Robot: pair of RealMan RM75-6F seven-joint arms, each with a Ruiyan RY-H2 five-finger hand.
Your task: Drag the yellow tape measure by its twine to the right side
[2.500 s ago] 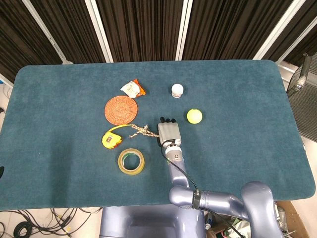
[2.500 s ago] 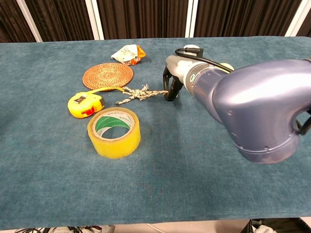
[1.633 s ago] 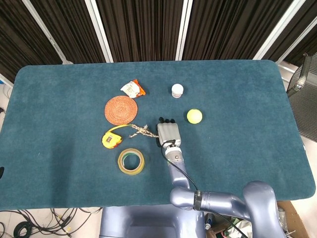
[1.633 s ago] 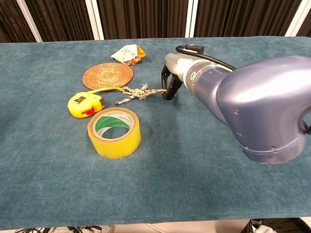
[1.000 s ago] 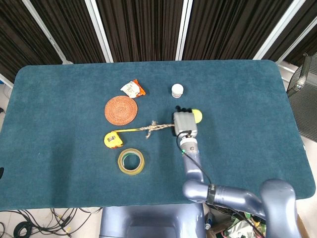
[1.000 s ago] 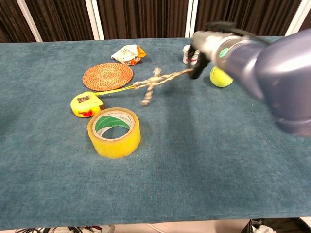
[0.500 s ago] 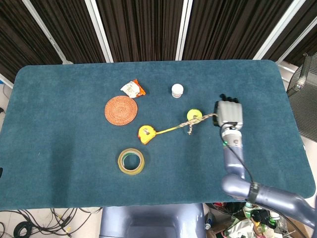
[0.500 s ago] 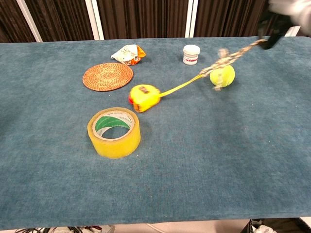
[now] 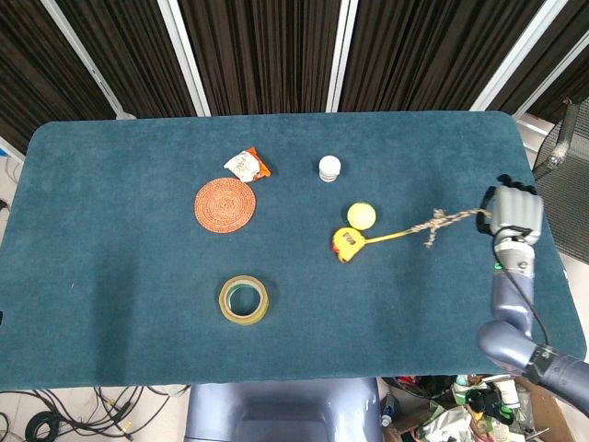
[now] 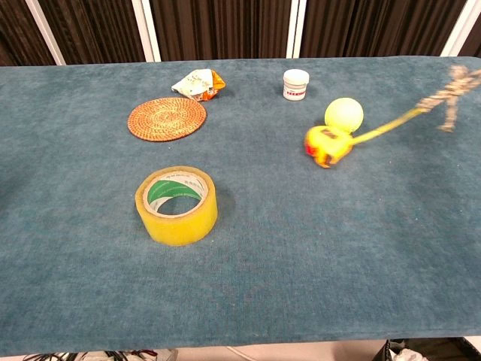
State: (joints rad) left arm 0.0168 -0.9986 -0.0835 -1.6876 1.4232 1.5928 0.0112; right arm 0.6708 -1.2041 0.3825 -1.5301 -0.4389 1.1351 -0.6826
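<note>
Dragged rightward, the tape measure (image 9: 347,243) now lies just below the ball (image 9: 361,215), mid-table; the right hand (image 9: 513,214) at the right edge grips its twine (image 9: 444,222). Nearly done.

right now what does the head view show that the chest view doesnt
Only the head view shows the right hand, gripping the end of the twine near the table's right edge. Only the chest view shows the side wall of the tape roll. Both show the yellow tape measure beside the yellow ball, the woven coaster, the white jar and the snack wrapper.
</note>
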